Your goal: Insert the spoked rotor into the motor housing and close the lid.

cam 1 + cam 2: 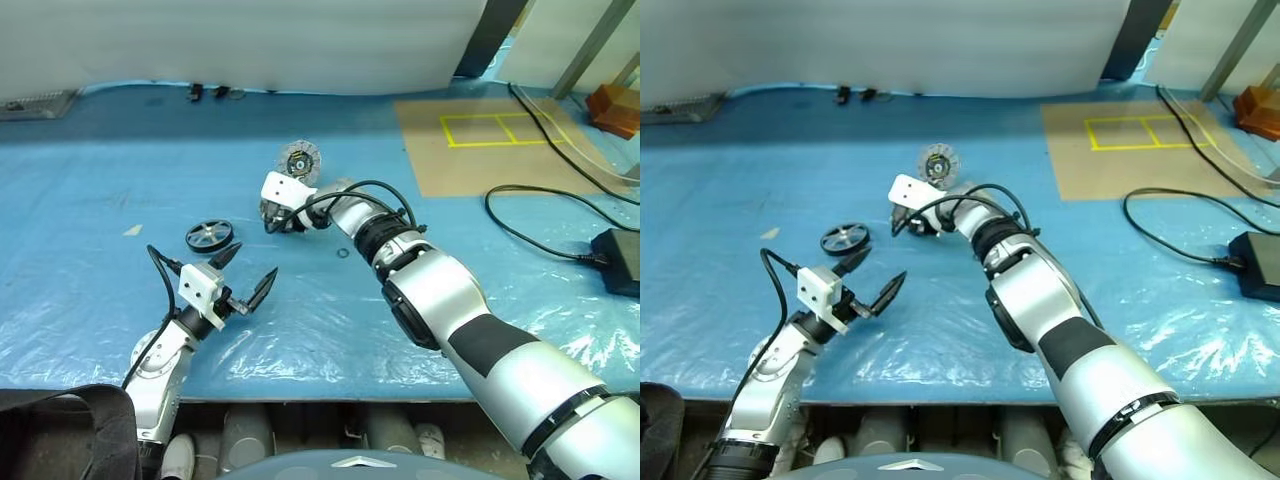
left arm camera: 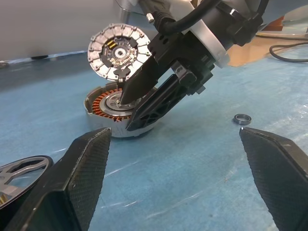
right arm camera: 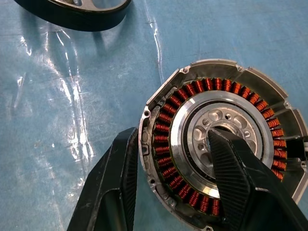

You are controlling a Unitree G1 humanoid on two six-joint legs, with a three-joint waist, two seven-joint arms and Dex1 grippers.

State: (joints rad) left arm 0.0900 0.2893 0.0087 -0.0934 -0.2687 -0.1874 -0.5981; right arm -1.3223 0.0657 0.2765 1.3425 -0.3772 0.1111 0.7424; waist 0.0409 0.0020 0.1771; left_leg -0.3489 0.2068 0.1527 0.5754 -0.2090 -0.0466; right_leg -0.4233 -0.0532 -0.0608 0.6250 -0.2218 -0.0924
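- The motor housing (image 3: 219, 144) lies on the blue-covered surface (image 1: 100, 220), its ring of copper windings exposed.
- The lid (image 2: 119, 51) stands raised on its hinge behind the housing, ribbed inner face towards the left wrist camera.
- The spoked rotor (image 1: 209, 236) lies flat on the surface, apart from the housing and near the left gripper (image 1: 249, 273). It is not yet inserted.
- The right gripper (image 3: 171, 159) straddles the housing's near wall: one finger outside the rim, the other on the hub in the centre. The fingers are part-way apart; whether they actually grip the wall I cannot tell.
- The left gripper hangs just above the surface beside the rotor, fingers fully spread and holding nothing.
- A small loose ring (image 2: 242, 119) lies on the surface beside the housing, clear of both.
- Judgement: the step in hand appears to be gripping the housing's wall to shift it before the rotor is fetched.
- Advice: keep the inner finger off the copper windings and pinch the wall only. The finger in the centre must leave before the rotor can seat.
- Advice: take the rotor by its black rim, hold it level, and centre the hub over the dark bore.
- Risk: a sideways push would slide the housing on the slick sheet.
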